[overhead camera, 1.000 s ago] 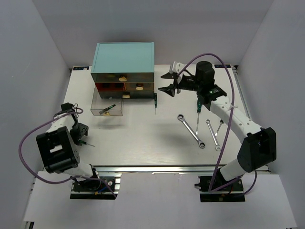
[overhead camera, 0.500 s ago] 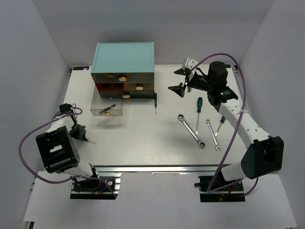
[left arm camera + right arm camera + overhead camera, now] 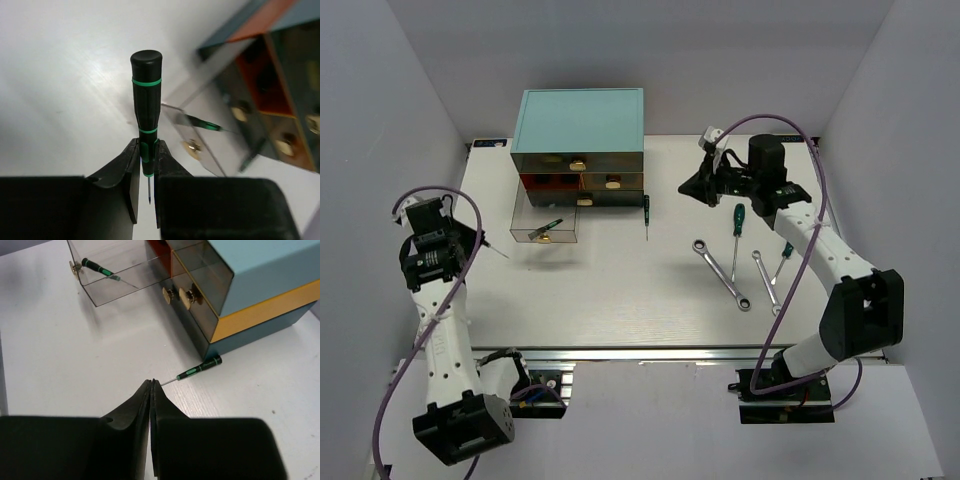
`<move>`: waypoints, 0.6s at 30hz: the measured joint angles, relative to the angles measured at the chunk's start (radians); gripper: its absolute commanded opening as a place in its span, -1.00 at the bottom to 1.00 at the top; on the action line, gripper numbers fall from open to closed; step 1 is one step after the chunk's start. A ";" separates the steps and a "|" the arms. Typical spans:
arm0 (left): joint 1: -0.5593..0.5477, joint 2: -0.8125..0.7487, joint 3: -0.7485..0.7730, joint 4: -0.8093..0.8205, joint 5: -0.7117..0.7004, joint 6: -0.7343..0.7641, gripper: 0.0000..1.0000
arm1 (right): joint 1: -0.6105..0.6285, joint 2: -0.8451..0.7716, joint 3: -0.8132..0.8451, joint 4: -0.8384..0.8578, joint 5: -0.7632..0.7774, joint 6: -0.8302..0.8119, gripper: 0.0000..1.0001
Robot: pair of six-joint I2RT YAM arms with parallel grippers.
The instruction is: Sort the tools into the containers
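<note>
My left gripper [image 3: 146, 145] is shut on a slim black screwdriver with green rings [image 3: 146, 90], held up off the table at the left [image 3: 468, 238]. The teal-topped cabinet [image 3: 582, 120] has one brownish drawer [image 3: 545, 228] pulled out, with a screwdriver [image 3: 551, 224] lying in it. The same drawer [image 3: 195, 137] shows beyond the held tool. My right gripper [image 3: 151, 383] is shut with nothing in it, hovering well above and to the right of a black-and-green screwdriver [image 3: 200, 369] that lies by the cabinet's corner [image 3: 646, 212].
Right of centre lie a green-handled screwdriver [image 3: 737, 224], a second one [image 3: 783, 256] and two silver wrenches [image 3: 721, 273] [image 3: 767, 282]. The other drawers with gold knobs [image 3: 189, 296] are pushed in. Grey walls close in the table on three sides.
My left arm has lifted the screwdriver off the table and swung up to the left. My right gripper has closed from wide open and come down a little.
</note>
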 measured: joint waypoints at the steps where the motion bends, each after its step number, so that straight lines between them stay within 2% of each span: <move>1: 0.000 -0.004 0.017 0.009 0.032 0.005 -1.00 | 0.000 0.009 0.000 -0.002 -0.008 0.010 -0.79; 2: -0.004 -0.003 0.027 0.023 0.070 0.007 -1.00 | 0.000 0.017 0.000 -0.004 -0.014 0.016 -0.56; 4: -0.025 0.016 0.035 0.059 0.138 0.003 -1.00 | 0.000 0.031 0.000 -0.008 -0.025 0.030 -0.39; 5: -0.050 0.040 0.039 0.076 0.163 -0.002 -1.00 | 0.000 0.037 0.002 -0.011 -0.025 0.033 -0.14; 6: -0.084 0.068 0.045 0.095 0.176 -0.004 -1.00 | 0.000 0.042 0.002 -0.014 -0.024 0.038 -0.05; 12: -0.323 0.326 0.157 0.192 0.211 -0.001 -1.00 | 0.002 0.086 0.042 -0.071 0.033 0.067 0.02; 15: -0.378 0.400 0.192 0.234 0.205 0.009 -0.72 | 0.002 0.105 0.041 -0.090 0.079 0.100 0.08; 16: -0.382 0.413 0.198 0.242 0.201 0.012 -0.55 | 0.002 0.107 0.037 -0.090 0.091 0.113 0.09; 17: -0.383 0.423 0.204 0.248 0.196 0.016 -0.27 | 0.003 0.108 0.029 -0.089 0.104 0.126 0.16; 18: -0.383 0.432 0.212 0.253 0.191 0.023 -0.13 | 0.004 0.108 0.018 -0.090 0.116 0.145 0.19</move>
